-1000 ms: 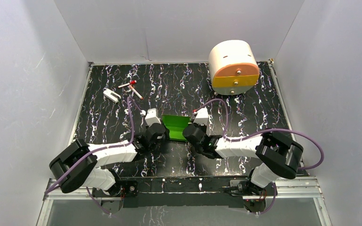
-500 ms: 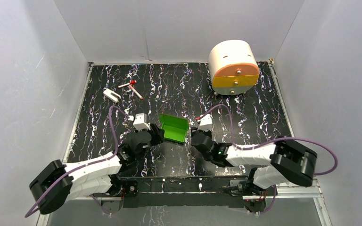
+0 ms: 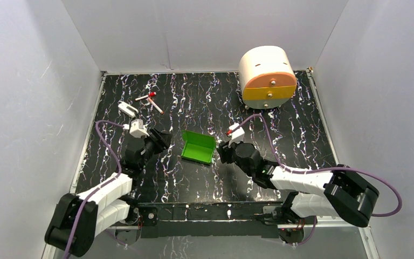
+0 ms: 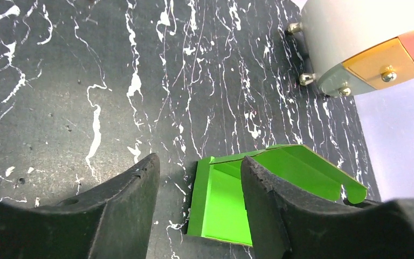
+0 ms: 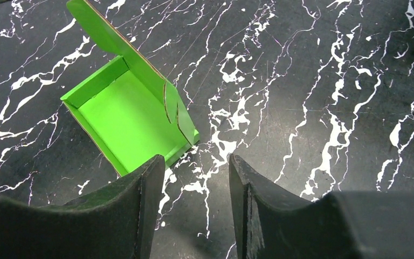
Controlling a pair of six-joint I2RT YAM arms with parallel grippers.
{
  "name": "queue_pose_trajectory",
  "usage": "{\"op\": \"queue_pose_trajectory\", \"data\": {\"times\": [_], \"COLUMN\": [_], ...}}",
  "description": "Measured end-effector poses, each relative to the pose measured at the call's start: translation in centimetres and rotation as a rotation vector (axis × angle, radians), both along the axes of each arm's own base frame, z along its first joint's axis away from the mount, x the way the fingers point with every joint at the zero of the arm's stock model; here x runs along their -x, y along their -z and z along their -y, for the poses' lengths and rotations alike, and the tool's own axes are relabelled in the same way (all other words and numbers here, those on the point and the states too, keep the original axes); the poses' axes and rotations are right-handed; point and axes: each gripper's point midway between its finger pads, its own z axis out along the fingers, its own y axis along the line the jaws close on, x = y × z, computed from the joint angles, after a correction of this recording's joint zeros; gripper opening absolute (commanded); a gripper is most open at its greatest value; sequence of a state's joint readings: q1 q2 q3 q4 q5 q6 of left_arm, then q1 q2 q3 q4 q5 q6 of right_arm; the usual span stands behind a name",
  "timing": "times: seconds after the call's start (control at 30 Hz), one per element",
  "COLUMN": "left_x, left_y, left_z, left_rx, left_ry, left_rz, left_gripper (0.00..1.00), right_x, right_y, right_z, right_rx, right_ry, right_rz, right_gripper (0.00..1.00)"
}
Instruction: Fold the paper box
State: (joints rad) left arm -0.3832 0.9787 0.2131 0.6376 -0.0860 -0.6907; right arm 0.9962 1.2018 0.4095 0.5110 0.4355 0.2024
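Note:
The bright green paper box (image 3: 198, 147) lies on the black marbled table as a shallow open tray with its lid flap standing up along its far side. It also shows in the left wrist view (image 4: 232, 208) and in the right wrist view (image 5: 126, 118). My left gripper (image 3: 163, 140) is open and empty, a short way left of the box. In its wrist view (image 4: 199, 172) the box lies beyond the fingers. My right gripper (image 3: 222, 152) is open and empty, just right of the box, apart from it; in its wrist view (image 5: 197, 167) the box is at upper left.
A cream-and-orange rounded drawer unit (image 3: 267, 77) stands at the back right. A small white object (image 3: 128, 109) and red-and-white sticks (image 3: 151, 100) lie at the back left. White walls close in the table on three sides.
Both grippers have let go of the box and drawn back, the left arm well to the left, the right slightly right. The box has stayed in the middle with its lid up.

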Motion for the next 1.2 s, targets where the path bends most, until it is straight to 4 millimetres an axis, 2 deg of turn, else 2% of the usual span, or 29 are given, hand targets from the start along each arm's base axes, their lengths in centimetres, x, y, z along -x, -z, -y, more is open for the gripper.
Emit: {"op": "queue_pose_trajectory", "data": {"times": [0.2, 0.33, 0.47, 0.57, 0.67, 0.83, 0.9, 1.2], "left_x": [-1.4, -2.6, -3.5, -3.8, -3.9, -3.5, -3.2, -1.9], "left_y": [1.9, 2.9, 3.2, 3.3, 3.4, 3.5, 3.6, 3.2], "left_z": [0.0, 1.2, 2.3, 3.0, 3.7, 4.6, 5.0, 7.5], "left_rx": [0.087, 0.112, 0.113, 0.108, 0.108, 0.119, 0.124, 0.126], "left_ry": [0.047, 0.106, 0.161, 0.206, 0.251, 0.315, 0.335, 0.419], "left_rz": [-0.085, -0.137, -0.148, -0.152, -0.153, -0.159, -0.165, -0.150], "left_gripper": [0.46, 0.43, 0.39, 0.37, 0.34, 0.28, 0.26, 0.21], "right_x": [-0.5, -0.9, -1.3, -1.5, -1.8, -2.3, -2.5, -3.8], "right_y": [0.9, 1.2, 1.0, 1.2, 1.7, 2.5, 2.5, 2.5], "right_z": [0.0, -0.2, -1.3, -2.0, -2.5, -3.0, -3.2, -3.9], "right_rx": [0.010, 0.012, 0.007, 0.013, 0.026, 0.042, 0.042, 0.050], "right_ry": [-0.045, -0.066, -0.093, -0.113, -0.119, -0.118, -0.115, -0.094], "right_rz": [-0.025, -0.045, -0.048, -0.052, -0.060, -0.073, -0.071, -0.062], "right_gripper": [0.51, 0.47, 0.44, 0.37, 0.29, 0.07, 0.01, 0.00]}}
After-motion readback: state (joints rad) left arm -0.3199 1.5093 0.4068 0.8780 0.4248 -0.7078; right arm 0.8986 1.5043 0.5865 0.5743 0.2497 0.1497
